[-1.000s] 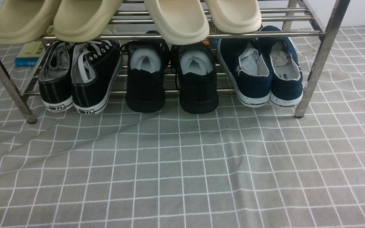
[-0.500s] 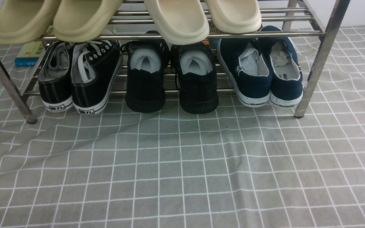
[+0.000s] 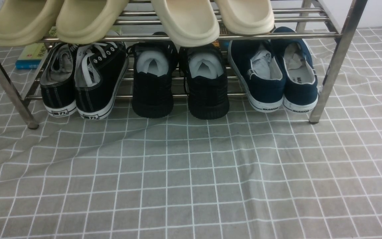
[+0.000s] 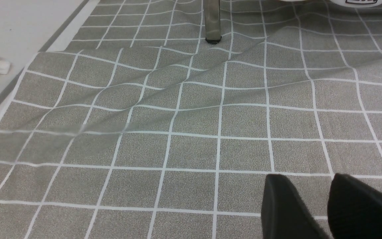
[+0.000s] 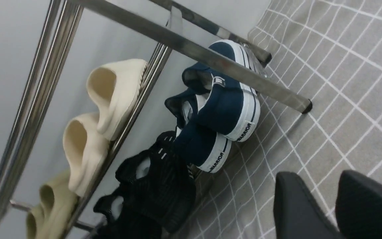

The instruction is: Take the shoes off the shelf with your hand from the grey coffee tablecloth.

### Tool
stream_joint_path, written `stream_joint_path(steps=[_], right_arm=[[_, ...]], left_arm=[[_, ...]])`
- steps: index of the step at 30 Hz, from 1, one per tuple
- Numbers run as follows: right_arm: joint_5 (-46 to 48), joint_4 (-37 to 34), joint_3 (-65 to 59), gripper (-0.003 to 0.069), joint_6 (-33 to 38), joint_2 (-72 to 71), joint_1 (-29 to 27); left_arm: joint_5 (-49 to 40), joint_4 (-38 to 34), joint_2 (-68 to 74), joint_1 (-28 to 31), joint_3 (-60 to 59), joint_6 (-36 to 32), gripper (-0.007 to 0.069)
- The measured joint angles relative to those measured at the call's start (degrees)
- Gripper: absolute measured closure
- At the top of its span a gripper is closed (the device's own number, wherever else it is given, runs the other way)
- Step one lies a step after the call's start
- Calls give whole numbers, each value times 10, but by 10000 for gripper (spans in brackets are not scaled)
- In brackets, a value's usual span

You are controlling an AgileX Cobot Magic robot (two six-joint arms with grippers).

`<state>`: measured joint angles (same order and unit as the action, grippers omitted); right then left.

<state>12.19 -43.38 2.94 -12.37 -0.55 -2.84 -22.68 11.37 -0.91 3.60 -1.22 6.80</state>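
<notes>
Home-like corner — laden shoe shelf [image 3: 310, 34], checked tablecloth [image 3: 191, 172].

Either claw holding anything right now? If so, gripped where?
Nothing is held. The left claw and right claw both hang over the grid cloth, with only cloth showing between their fingers. The navy shoes sit untouched on the shelf.
</notes>
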Motion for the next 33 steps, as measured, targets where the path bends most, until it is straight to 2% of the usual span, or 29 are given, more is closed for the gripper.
stream_joint_path(steps=[3, 4, 6, 7, 9, 12, 15, 19, 21, 23, 24, 26, 27, 29, 30, 31, 33], right_arm=[[13, 44, 78, 568, 96, 32, 0], [29, 74, 138, 621, 144, 73, 0], [51, 95, 176, 650, 170, 110, -1], [102, 130, 227, 665, 194, 181, 0], [163, 153, 274, 665, 202, 250, 0], [306, 202, 365, 659, 213, 418, 0], [385, 200, 425, 652, 241, 546, 3], [396, 156, 490, 618, 305, 680, 54], [395, 152, 513, 603, 311, 710, 76], [394, 160, 574, 564, 314, 773, 120], [394, 162, 579, 564, 314, 773, 120], [394, 192, 647, 501, 310, 839, 161], [394, 192, 652, 496, 310, 843, 164], [394, 224, 723, 405, 305, 904, 198], [394, 226, 728, 405, 304, 904, 198], [393, 243, 760, 354, 300, 930, 212], [385, 260, 790, 299, 298, 955, 225]], left_arm=[[0, 0, 0, 0, 0, 0, 383], [0, 0, 0, 0, 0, 0, 383], [0, 0, 0, 0, 0, 0, 383], [0, 0, 0, 0, 0, 0, 383], [0, 0, 0, 0, 0, 0, 383], [0, 0, 0, 0, 0, 0, 383], [0, 0, 0, 0, 0, 0, 383], [0, 0, 0, 0, 0, 0, 383], [0, 0, 0, 0, 0, 0, 383], [0, 0, 0, 0, 0, 0, 383], [0, 0, 0, 0, 0, 0, 383], [0, 0, 0, 0, 0, 0, 383], [0, 0, 0, 0, 0, 0, 383], [0, 0, 0, 0, 0, 0, 383], [0, 0, 0, 0, 0, 0, 383], [0, 0, 0, 0, 0, 0, 383], [0, 0, 0, 0, 0, 0, 383]])
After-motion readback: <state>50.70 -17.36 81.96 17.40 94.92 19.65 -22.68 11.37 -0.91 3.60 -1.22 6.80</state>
